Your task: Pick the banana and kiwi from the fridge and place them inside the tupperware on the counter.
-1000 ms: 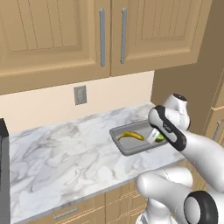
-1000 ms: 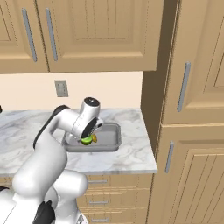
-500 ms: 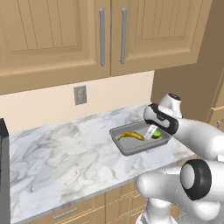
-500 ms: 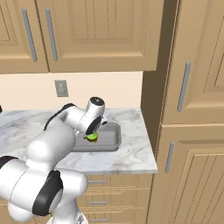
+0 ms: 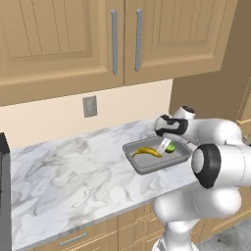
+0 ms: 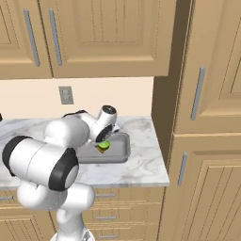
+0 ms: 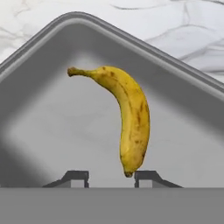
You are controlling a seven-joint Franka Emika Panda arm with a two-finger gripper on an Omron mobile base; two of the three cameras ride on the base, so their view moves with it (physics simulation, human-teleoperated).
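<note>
The grey tupperware (image 5: 141, 169) sits on the marbled counter (image 5: 63, 171) near its right end. The yellow banana (image 5: 147, 152) lies inside it, toward the left. My gripper (image 5: 167, 146) reaches down into the tray's right half, open above the lime-green kiwi (image 5: 170, 148), which sits on the tray floor. From the right base view the kiwi (image 6: 103, 146) shows under the hand, in the tupperware (image 6: 120, 153). In the hand view the banana (image 7: 131, 118) lies ahead of my fingertips (image 7: 146, 176) on the tupperware floor (image 7: 48, 109); the kiwi is hidden there.
A tall cupboard, tan-panelled and closed, stands right of the counter's end (image 6: 141, 167). Wall cupboards (image 5: 98, 39) hang above, with an outlet (image 5: 89, 106) on the backsplash. A black stove edge (image 5: 4, 196) sits far left. Drawers (image 6: 113, 207) run under the counter.
The hand has carried the kiwi a little farther back over the tray, nearer the banana, and the arm's elbow has swung round. The banana and tray have not moved.
</note>
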